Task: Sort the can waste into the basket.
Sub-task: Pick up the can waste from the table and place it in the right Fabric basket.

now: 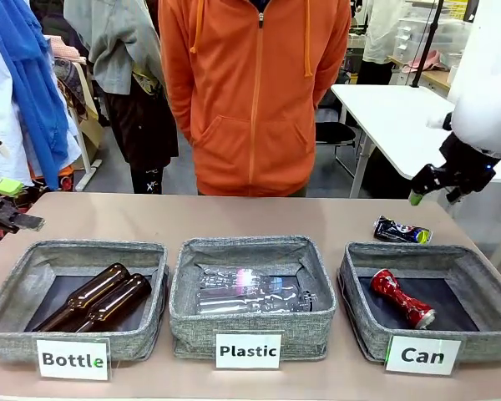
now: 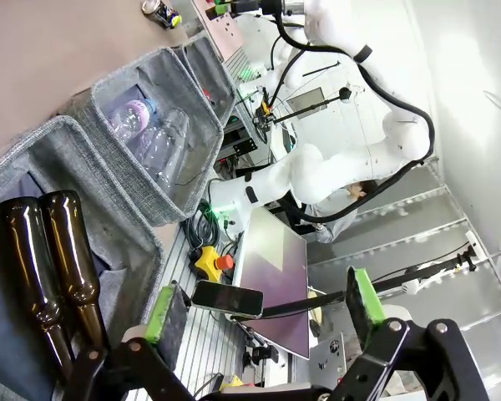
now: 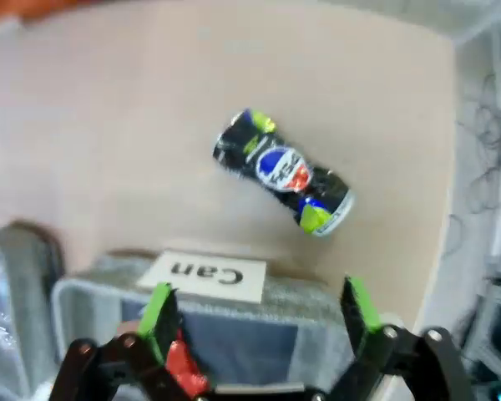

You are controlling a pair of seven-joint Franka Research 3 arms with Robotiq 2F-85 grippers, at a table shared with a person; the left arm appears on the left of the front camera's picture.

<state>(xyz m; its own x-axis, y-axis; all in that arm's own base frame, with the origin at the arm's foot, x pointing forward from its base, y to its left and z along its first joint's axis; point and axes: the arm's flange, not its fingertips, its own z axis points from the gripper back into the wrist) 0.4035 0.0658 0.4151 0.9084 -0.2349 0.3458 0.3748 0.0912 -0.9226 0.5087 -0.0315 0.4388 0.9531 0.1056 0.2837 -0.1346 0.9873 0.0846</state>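
Right jaws (image 3: 260, 322) agape over tan table (image 3: 108, 125), cluttered lab beyond.

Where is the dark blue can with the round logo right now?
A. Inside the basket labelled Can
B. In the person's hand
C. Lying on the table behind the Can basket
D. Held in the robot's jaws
C. The dark blue can lies on its side on the bare table, just beyond the far wall of the Can basket; the red can is the one inside.
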